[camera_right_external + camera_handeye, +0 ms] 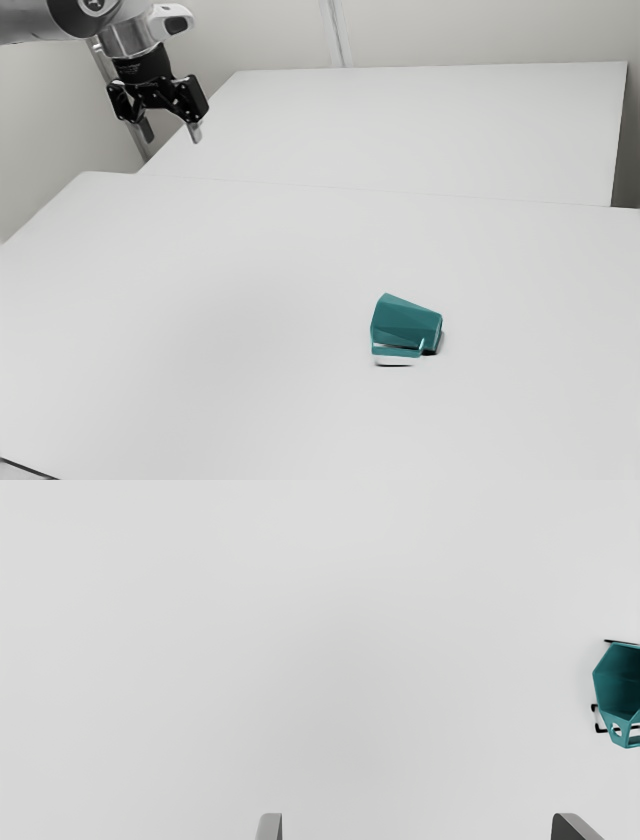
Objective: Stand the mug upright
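Observation:
My gripper (172, 134) hangs high above the table at the exterior view's upper left, well away from the mug. Its two fingertips stand wide apart with nothing between them, and in the wrist view the gripper (416, 825) is likewise open. A teal faceted mug (405, 324) lies on its side on the table, toward the exterior view's right, its handle on the side near that camera. Part of the same mug (617, 680) appears in the wrist view with its hollow inside and handle visible; the rest is cut off by the frame.
The white table (230, 330) spreads beneath the arm and around the mug. Behind it is another white surface (420, 130), with pale walls beyond. A thin dark line crosses the exterior view's lower left corner.

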